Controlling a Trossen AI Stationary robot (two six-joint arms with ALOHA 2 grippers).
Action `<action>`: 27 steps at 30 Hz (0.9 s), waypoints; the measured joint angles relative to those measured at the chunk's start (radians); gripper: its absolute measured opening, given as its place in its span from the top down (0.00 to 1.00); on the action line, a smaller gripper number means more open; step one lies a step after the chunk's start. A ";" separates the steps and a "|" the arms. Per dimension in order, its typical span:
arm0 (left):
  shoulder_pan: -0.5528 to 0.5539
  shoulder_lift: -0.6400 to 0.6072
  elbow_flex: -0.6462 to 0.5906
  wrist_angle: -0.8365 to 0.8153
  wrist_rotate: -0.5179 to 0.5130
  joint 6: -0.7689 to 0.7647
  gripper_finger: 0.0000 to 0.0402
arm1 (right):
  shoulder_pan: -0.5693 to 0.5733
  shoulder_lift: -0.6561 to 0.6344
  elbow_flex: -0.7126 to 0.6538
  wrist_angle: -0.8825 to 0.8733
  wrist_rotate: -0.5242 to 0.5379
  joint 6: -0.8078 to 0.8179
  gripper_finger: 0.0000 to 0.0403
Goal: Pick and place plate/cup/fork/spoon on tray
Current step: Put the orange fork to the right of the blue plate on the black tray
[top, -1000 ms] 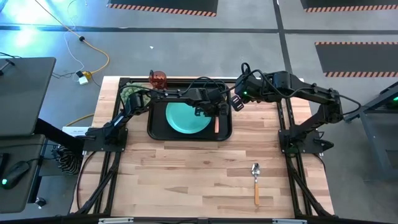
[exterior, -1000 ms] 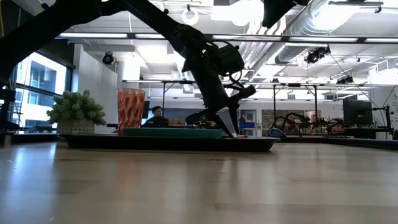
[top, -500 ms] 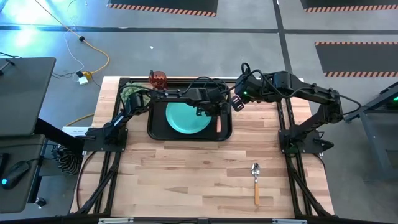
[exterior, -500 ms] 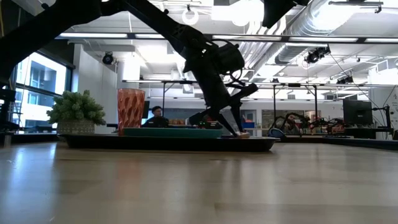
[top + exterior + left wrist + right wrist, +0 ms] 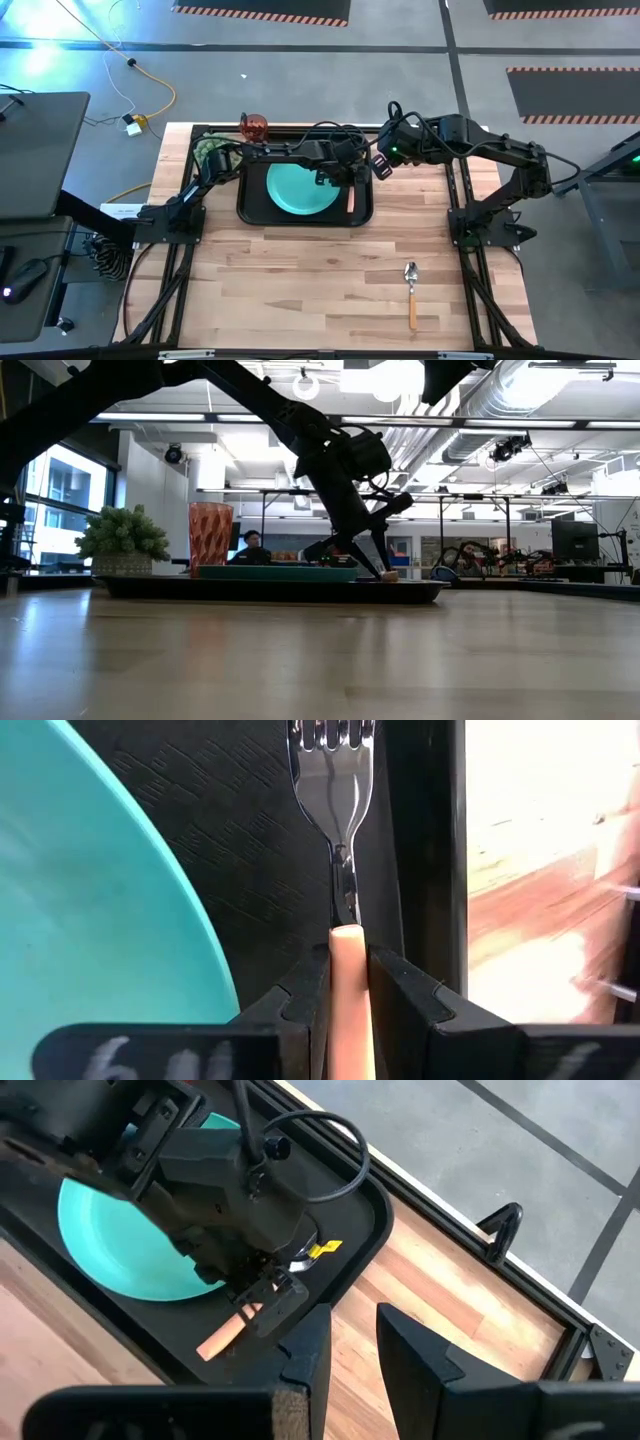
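Left tool, clamped on the fork by the neck end of its handle, low over the tray, in the strip beside the plate. The right tool waits with a narrow gap and nothing between its fingers, near the left tool, just off the tray's corner.

Judged step: laying the fork on the tray floor. To do it well, lower until the tines and handle lie flat in the strip between plate edge and raised rim, then part the fingers only slightly, so the slim handle does not roll or tip onto the plate.

Materials: the fork has polished metal tines and a smooth, round, pale orange handle; the tray is black with a fine embossed pattern; the plate is matt teal, round and shallow. The ribbed red cup stands beyond the tray. The spoon lies on the pale wooden surface, well apart from both tools.
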 joint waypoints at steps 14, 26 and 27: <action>0.000 0.000 0.000 -0.001 -0.011 -0.017 0.85 | 0.000 0.000 0.000 0.000 -0.008 0.000 0.81; 0.000 0.000 0.000 -0.003 0.013 0.026 0.85 | 0.000 0.000 0.000 0.000 -0.008 0.000 0.81; 0.000 0.000 0.000 -0.003 0.024 0.027 0.85 | 0.000 0.000 0.000 0.000 -0.008 0.000 0.81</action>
